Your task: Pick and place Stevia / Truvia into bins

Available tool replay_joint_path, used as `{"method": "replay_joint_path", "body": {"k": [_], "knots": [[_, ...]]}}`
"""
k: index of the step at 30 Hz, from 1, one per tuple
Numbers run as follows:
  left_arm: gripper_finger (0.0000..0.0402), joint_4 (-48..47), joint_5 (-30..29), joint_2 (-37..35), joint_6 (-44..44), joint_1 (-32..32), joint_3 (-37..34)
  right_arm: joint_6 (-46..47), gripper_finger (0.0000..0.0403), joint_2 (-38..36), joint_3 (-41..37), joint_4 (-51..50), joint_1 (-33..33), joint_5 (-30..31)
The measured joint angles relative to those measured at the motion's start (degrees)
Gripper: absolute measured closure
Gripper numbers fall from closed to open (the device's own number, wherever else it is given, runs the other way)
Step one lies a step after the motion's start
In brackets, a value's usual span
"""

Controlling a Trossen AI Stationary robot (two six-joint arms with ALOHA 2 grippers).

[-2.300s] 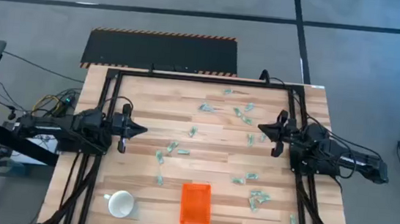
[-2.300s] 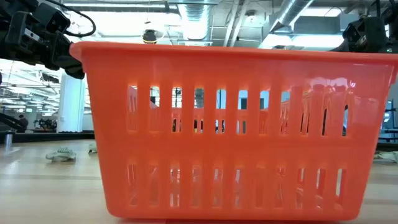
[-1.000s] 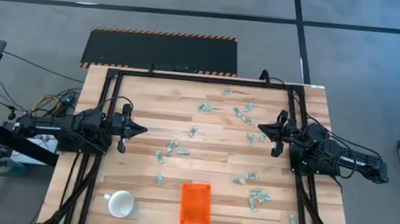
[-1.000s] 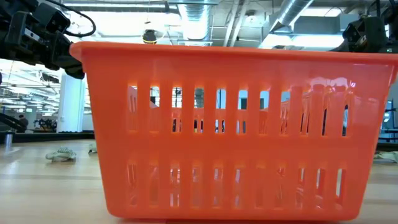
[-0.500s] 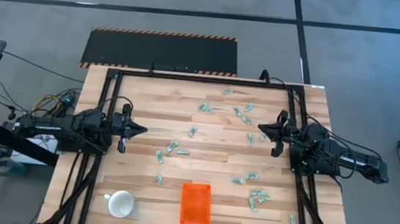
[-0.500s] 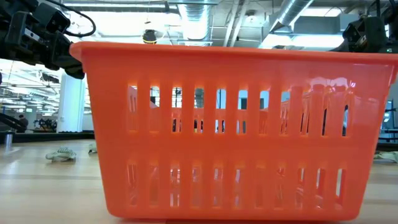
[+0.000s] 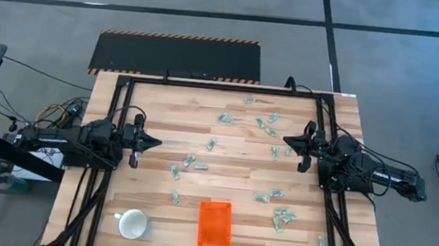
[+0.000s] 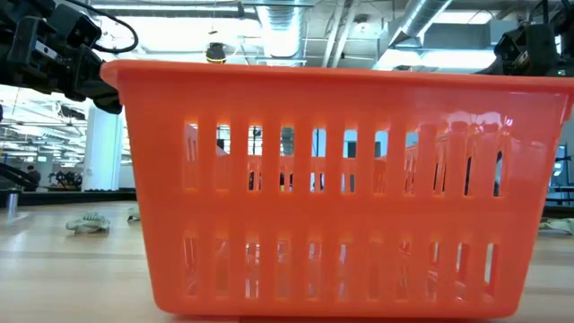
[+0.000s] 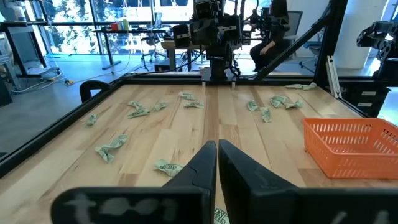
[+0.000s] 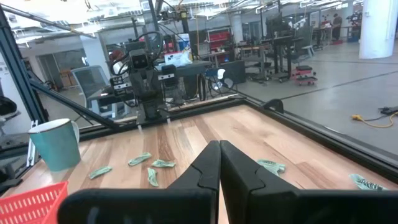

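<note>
From above: left gripper (image 7: 156, 142) and right gripper (image 7: 286, 141) both pressed together, empty, facing each other across the table (image 7: 232, 160). Sachets (image 7: 268, 128) scattered between and around them, densest just beside the right one. Orange bin (image 7: 215, 223) nearer the front edge, well apart from both; teal mug (image 7: 132, 224) beside it.

Table level: bin (image 8: 323, 188) filling the view.

Left wrist: fingers (image 9: 233, 165) closed, sachets (image 9: 168, 167) just ahead.

Right wrist: fingers (image 10: 205, 165) closed, mug (image 10: 55, 144) beyond.
</note>
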Motion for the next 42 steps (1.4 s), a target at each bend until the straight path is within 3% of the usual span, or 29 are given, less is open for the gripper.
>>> {"method": "replay_joint_path", "body": {"k": [12, 20, 27, 30, 39, 42], "knots": [[0.0395, 2.94, -0.05, 0.01, 0.0, 0.0, -0.28, 0.0, 0.0403, 0.01, 0.0, 0.0, 0.01, -0.02], [0.0395, 11.9, -0.07, 0.0, 0.06, 0.0, -0.24, -8.79, 0.0403, -0.01, 0.02, 0.0, 0.06, 0.01], [0.0395, 20.6, -0.05, 0.0, 2.62, 0.0, -0.15, -6.74, 0.0403, -0.01, 0.0, 1.7, 0.08, 0.0], [0.0395, 23.38, -0.05, 0.0, 2.76, 0.0, -0.13, -4.1, 0.0403, 0.01, 0.0, 7.61, -0.03, 0.0], [0.0395, 38.57, -0.07, 0.0, 5.46, 0.0, -0.06, 1.64, 0.0403, -0.04, 0.01, 40.31, -0.16, 1.06], [0.0395, 40.27, -0.53, 0.0, 3.91, 0.0, 0.52, 2.08, 0.0403, 0.35, 1.57, 41.06, -0.13, -2.99]]}}
